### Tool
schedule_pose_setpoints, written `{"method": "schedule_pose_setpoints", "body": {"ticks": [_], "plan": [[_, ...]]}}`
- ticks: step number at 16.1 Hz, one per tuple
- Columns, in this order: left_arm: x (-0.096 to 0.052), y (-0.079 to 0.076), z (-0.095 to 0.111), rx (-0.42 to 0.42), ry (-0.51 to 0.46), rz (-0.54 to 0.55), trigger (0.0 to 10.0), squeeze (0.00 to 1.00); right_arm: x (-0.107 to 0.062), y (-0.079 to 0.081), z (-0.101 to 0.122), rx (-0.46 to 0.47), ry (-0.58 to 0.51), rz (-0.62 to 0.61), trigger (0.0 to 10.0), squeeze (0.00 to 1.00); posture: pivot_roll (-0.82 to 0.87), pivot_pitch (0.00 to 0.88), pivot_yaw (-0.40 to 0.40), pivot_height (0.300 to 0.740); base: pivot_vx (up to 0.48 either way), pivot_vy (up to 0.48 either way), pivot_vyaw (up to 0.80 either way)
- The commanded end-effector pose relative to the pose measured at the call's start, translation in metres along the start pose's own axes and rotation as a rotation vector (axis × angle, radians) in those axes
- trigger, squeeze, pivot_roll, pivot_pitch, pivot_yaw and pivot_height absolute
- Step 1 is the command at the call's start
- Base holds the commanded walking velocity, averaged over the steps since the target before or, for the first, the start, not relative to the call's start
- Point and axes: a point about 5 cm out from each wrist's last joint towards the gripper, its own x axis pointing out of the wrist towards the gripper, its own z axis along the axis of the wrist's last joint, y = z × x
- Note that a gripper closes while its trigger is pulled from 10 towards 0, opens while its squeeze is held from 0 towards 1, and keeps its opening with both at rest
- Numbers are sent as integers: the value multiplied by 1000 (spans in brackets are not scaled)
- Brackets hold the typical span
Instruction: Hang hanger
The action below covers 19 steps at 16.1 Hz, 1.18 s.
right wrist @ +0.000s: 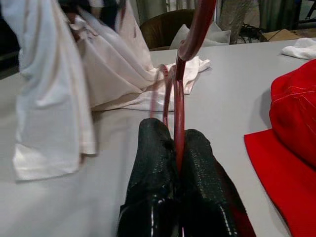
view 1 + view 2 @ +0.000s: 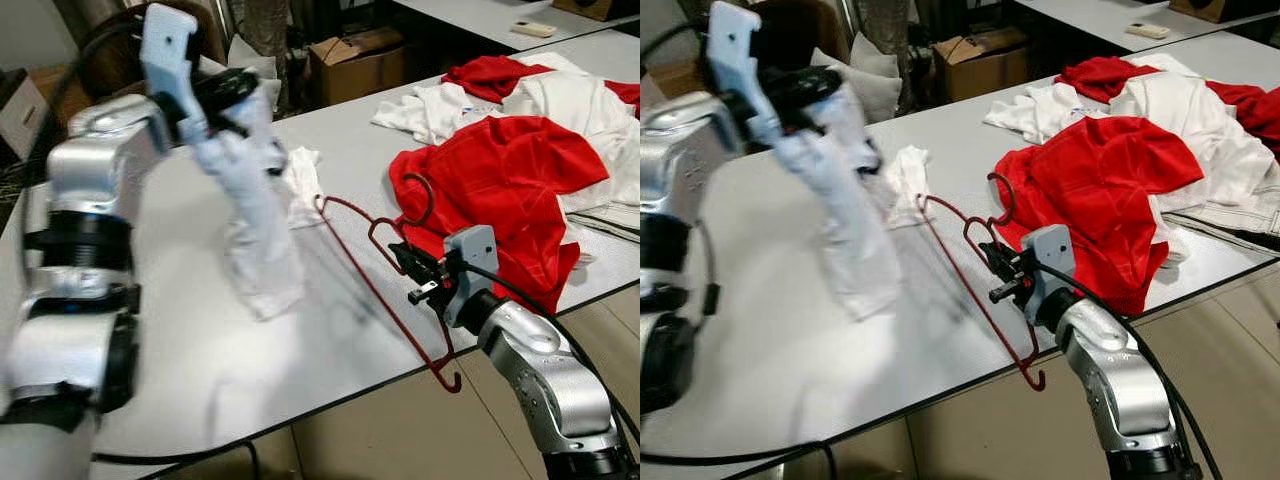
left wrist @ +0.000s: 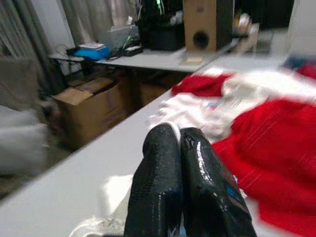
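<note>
Two grippers are at work over a pale grey table (image 2: 200,340). No writing can be read anywhere. The left gripper (image 3: 180,140), fingers pressed together, pinches a white garment (image 2: 250,225) lifted off the tabletop at 10 o'clock. The right gripper (image 1: 177,136) clamps the wire of a red hanger (image 2: 385,290) near the table's front edge at 4 o'clock, just beside a red shirt (image 2: 510,180). Cardboard boxes (image 2: 355,60) stand behind; the left wrist view adds a speaker (image 3: 207,24) on a far desk.
</note>
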Motion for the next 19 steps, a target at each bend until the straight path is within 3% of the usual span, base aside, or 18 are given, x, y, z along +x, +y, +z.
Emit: {"method": "schedule_pose_setpoints", "body": {"ticks": [1,2,3,5,7,8,9,10,11,12,13,14,15,16,18,19], "plan": [[3,4,21,-64,-90,37,0,0,-4,-5,9,-9,-40,-32,10000,0,44,0,202,740,0,0,0],[3,9,9,160,8,92,0,0,-6,-9,13,-15,-58,-48,10000,0,35,0,203,740,0,0,0],[2,11,-4,284,86,98,0,0,-7,-13,15,-24,-62,-63,10000,0,20,0,205,740,0,0,0],[7,-1,10,-16,-43,49,0,0,-10,-18,17,-48,-69,-79,10000,0,15,0,200,740,0,0,0],[8,-9,48,-144,-237,-21,0,0,-12,-23,26,-52,-108,-102,10000,0,10,0,197,740,0,0,0],[7,5,23,-103,-135,54,0,0,-11,-23,28,-55,-107,-94,10000,0,3,0,195,740,0,0,0],[6,9,11,-42,-77,78,0,0,-11,-22,27,-57,-103,-91,10000,0,3,0,195,740,0,0,0],[3,12,-13,59,50,95,0,0,-11,-21,26,-59,-97,-84,10000,0,1,0,191,740,0,0,0],[-9,7,-72,243,318,68,0,0,-12,-20,22,-68,-75,-72,10000,0,-9,0,184,740,0,0,0],[-9,7,-72,243,318,68,0,0,-12,-20,22,-68,-75,-72,10000,0,-9,0,184,740,0,0,0],[-4,-4,-67,219,279,35,0,0,-14,-21,21,-71,-71,-73,10000,0,-12,0,176,740,0,0,0],[8,-14,-40,119,127,1,0,0,-16,-22,23,-75,-70,-74,10000,0,-17,0,175,740,0,0,0],[16,-18,-8,-108,-61,-19,0,0,-17,-24,25,-81,-69,-75,10000,0,-21,0,175,740,0,0,0],[16,-12,-3,-197,-99,6,0,0,-17,-24,25,-84,-69,-75,10000,0,-27,0,174,740,0,0,0],[5,-1,-50,21,134,99,0,0,-18,-21,25,-92,-59,-49,10000,0,-38,0,172,740,0,0,0],[-1,-1,-69,16,198,122,0,0,-19,-17,24,-99,-49,-15,10000,0,-43,0,169,740,0,0,0]]}}
